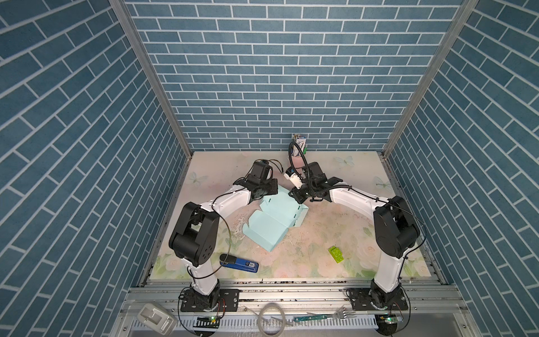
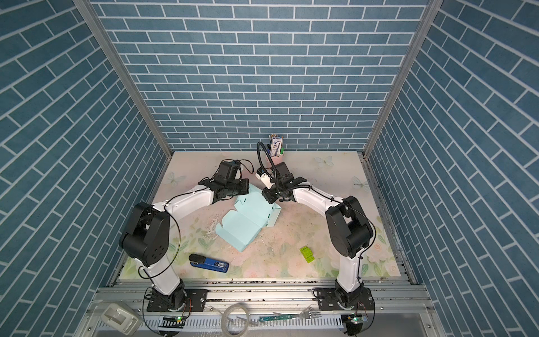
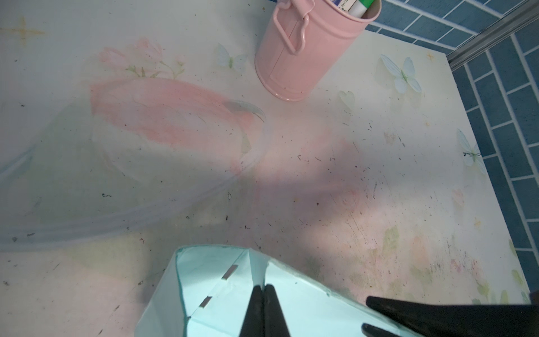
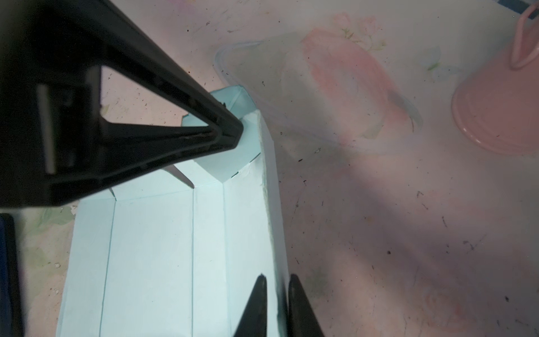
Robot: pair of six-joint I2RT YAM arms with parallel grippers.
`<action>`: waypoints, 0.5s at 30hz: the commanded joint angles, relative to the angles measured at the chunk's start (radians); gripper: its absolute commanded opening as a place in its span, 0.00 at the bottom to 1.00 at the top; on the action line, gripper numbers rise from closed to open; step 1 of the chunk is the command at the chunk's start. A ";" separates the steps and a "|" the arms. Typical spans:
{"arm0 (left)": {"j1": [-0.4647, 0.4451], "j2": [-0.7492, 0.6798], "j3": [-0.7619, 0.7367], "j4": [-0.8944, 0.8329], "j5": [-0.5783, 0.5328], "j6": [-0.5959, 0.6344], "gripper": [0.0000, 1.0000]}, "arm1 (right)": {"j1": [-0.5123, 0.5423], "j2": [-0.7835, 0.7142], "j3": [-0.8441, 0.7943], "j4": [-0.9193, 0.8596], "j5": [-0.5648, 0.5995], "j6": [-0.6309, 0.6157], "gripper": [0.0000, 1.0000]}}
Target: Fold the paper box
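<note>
Both reach the paper box (image 1: 271,224) — left gripper (image 3: 264,289) shut at its far end, right gripper (image 4: 277,281) narrow, seemingly pinching its wall

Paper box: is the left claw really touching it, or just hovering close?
Touching. In the left wrist view the left gripper has its tips shut on a raised flap of the paper box, with no gap showing.

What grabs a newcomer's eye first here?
The mint paper box, half folded at the table's middle, with the left gripper shut on its far end and the right gripper pinching a side wall. Next, the green toy brick at near right and the blue stapler at near left.
</note>
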 commanded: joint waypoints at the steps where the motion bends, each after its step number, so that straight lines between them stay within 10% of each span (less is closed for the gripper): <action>1: 0.004 -0.031 -0.009 0.004 -0.006 -0.001 0.00 | 0.010 0.021 -0.018 -0.013 0.014 -0.059 0.13; 9: 0.004 -0.040 -0.010 0.007 -0.004 0.002 0.04 | 0.011 0.015 -0.012 -0.023 0.047 -0.090 0.00; 15: 0.004 -0.095 -0.038 0.004 -0.001 0.014 0.52 | 0.010 -0.005 0.019 -0.076 0.107 -0.176 0.00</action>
